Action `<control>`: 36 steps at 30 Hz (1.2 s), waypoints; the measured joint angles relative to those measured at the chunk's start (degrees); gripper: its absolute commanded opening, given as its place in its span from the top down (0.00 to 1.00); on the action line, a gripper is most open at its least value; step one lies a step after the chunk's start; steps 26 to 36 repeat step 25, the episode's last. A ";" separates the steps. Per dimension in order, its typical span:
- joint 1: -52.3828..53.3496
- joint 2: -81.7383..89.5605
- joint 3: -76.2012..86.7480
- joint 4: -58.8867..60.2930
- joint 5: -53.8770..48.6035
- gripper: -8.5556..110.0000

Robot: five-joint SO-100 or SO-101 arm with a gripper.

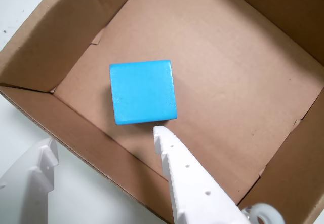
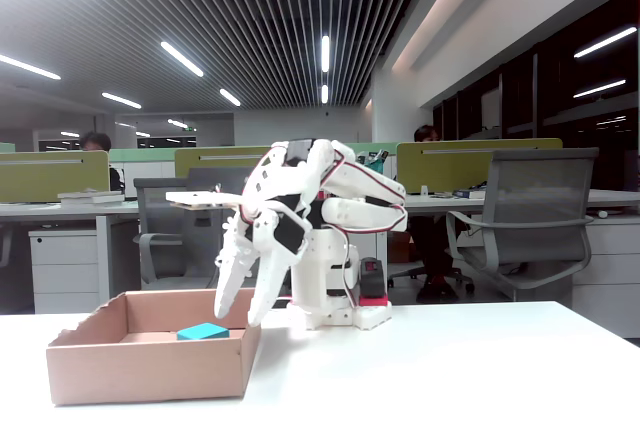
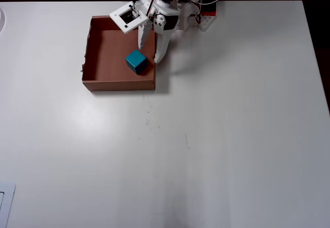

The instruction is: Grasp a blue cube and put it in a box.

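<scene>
The blue cube (image 1: 143, 91) lies loose on the floor of the box (image 1: 40, 46), near its right wall in the overhead view. My gripper (image 1: 104, 138) is open and touches nothing. It hangs just above the cube, and its two white fingers straddle the box wall beside the cube: one over the inside, one outside. In the overhead view the cube (image 3: 136, 61) sits in the right half of the box (image 3: 118, 85), with the gripper (image 3: 149, 54) over that right wall. From the side, the cube (image 2: 203, 331) shows above the low box wall (image 2: 150, 367), below the gripper (image 2: 238, 316).
The arm's base (image 3: 201, 16) stands on the white table just right of the box, at the far edge. A flat white object (image 3: 5, 203) lies at the table's near left corner. Office desks and chairs fill the background of the fixed view.
</scene>
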 measured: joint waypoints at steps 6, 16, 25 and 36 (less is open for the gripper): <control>0.00 0.00 0.00 0.00 0.00 0.72; 0.00 0.00 0.00 0.00 0.00 0.72; 0.26 0.00 0.00 -0.62 0.00 0.72; 0.26 0.00 0.00 -0.62 0.00 0.72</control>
